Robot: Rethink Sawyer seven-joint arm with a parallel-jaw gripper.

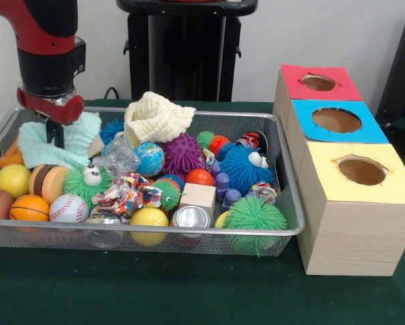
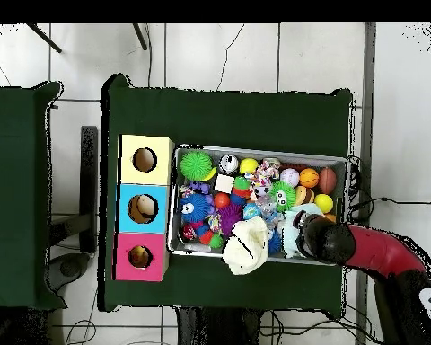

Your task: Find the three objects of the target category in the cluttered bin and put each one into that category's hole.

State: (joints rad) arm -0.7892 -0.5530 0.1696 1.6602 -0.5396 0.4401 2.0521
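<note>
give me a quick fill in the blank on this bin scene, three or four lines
1. The wooden box beside the wire bin has three round holes, and the one nearest the camera in the front view sits in a ______ panel.
2. The middle hole is framed in ______.
3. The tool is down over a pale ______ cloth at one end of the bin.
4. The cream knitted cloth drapes over the bin's ______ rim in the front view.

Missing words: yellow; blue; green; far

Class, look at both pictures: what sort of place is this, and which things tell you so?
Probably a robotics lab: a robot arm reaches into a mesh bin of toys beside a three-hole sorting box on a green-covered table, with cables on a tiled floor.
</note>
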